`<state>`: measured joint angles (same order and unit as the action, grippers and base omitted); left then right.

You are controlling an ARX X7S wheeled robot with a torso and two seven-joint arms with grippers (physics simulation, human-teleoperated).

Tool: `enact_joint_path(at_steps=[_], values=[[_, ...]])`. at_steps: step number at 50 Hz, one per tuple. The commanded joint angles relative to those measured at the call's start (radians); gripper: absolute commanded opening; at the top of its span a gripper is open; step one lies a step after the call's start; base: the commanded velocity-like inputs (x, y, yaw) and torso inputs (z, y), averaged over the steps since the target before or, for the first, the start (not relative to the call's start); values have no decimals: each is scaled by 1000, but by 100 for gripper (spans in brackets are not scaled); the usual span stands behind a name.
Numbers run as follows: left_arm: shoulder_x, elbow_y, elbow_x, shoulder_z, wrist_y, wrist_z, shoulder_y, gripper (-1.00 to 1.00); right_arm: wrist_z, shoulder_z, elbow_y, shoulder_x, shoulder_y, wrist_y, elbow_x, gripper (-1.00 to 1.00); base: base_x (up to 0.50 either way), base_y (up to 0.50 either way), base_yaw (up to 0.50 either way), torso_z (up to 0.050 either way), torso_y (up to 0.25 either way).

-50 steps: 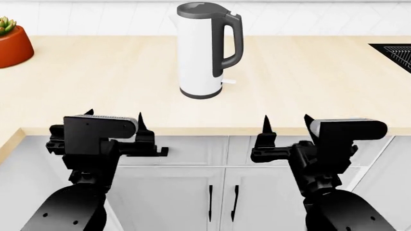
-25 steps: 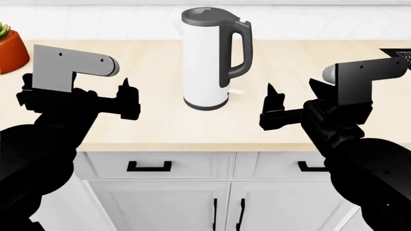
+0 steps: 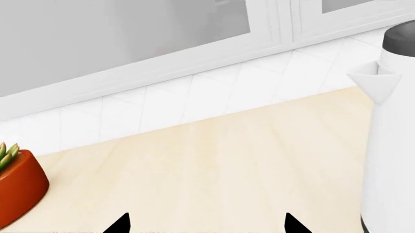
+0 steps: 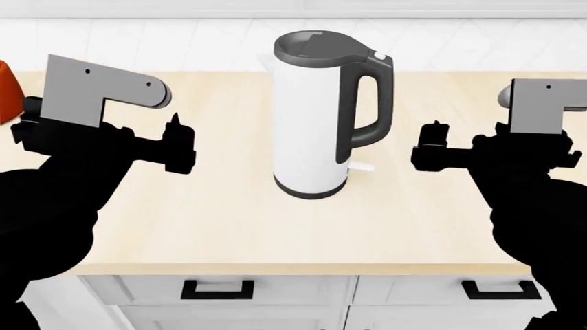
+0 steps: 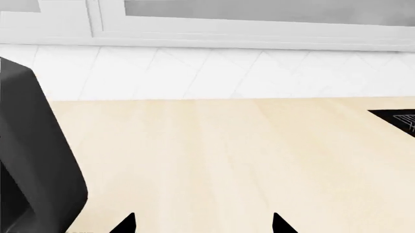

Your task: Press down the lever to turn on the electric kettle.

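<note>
The tall white electric kettle [image 4: 310, 124] with dark grey lid and loop handle [image 4: 367, 103] stands upright on the wooden counter [image 4: 229, 213], mid view. Its small white lever [image 4: 359, 167] juts right from the base below the handle. My left gripper [image 4: 180, 142] hovers left of the kettle, open and empty; its wrist view shows the kettle's white body and spout [image 3: 389, 145]. My right gripper [image 4: 429, 146] hovers right of the handle, open and empty; its wrist view shows the dark handle [image 5: 39, 165]. In both wrist views only the two tips show, wide apart.
A red plant pot [image 3: 16, 187] stands at the counter's far left [image 4: 7, 89]. A dark sink grate [image 5: 399, 119] lies at the far right. A white tiled wall runs behind the counter. Cabinet drawers with black handles [image 4: 217, 289] are below the front edge.
The view has moved closer and higher over the counter. Both grippers have risen and advanced, now flanking the kettle; the right gripper has shifted rightward and turned.
</note>
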<state>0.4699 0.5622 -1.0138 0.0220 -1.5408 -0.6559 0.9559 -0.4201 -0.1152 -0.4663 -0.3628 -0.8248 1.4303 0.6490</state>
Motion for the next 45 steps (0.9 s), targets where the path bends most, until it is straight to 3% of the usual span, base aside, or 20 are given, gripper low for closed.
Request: enact_joint_path(at_steps=[1, 8, 18, 30, 37, 38, 45], values=[[21, 0, -95, -1, -8, -77, 6, 100, -96, -16, 72, -39, -5, 45, -71, 100, 0, 0, 0, 0, 0], [35, -1, -131, -8, 11, -118, 6, 100, -21, -54, 108, -57, -6, 20, -21, 100, 0, 0, 0, 0, 0], [56, -21, -108, 29, 66, -103, -6, 100, 67, 38, 192, -85, -46, -64, -15, 100, 1, -2, 0, 0, 0], [66, -15, -134, 33, 63, -130, -13, 100, 130, 21, 232, -156, -31, -92, -1, 100, 500, -51, 0, 0, 0], [71, -11, -160, 26, 55, -154, -7, 100, 144, 37, 211, -196, -6, -43, 19, 100, 0, 0, 0, 0, 0], [72, -11, -162, 26, 56, -156, -7, 100, 148, 38, 202, -200, 0, -46, 22, -100, 0, 0, 0, 0, 0], [79, -14, -171, 33, 63, -164, -5, 100, 159, 30, 132, -217, 48, -83, 31, -100, 0, 0, 0, 0, 0]])
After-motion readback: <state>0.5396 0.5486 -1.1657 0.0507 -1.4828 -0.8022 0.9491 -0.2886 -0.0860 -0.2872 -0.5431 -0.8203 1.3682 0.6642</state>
